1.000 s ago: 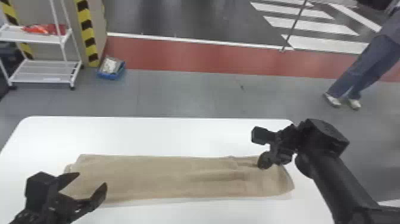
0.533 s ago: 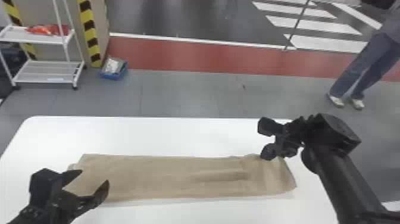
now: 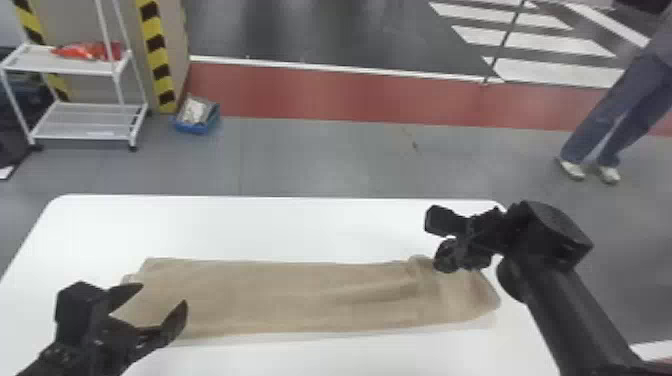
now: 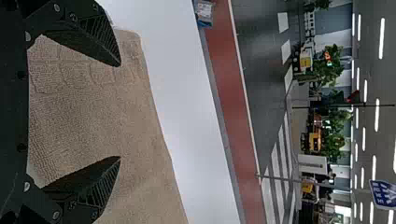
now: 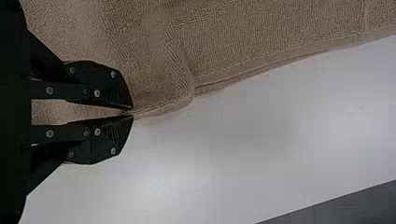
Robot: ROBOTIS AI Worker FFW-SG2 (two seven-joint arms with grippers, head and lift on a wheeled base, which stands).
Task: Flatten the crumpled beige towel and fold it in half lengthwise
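At the far left, on the floor beyond the table, a white wheeled cart [image 3: 90, 121] held a red packet [image 3: 90, 51] on its upper shelf. The left gripper [image 3: 163, 294] hung over the left end of the beige towel [image 3: 280, 297], its two fingers spread well apart. A blue bin [image 3: 195, 126] stood on the floor just right of the cart. The towel lay as a long, narrow strip across the white table [image 3: 250, 225], mostly flat through its left and middle parts, with creases running lengthwise toward its right end. There the right gripper [image 3: 442, 261] was at the towel's far edge; in the right wrist view its fingertips pinched that edge, and a soft ridge rose in the cloth beside them.
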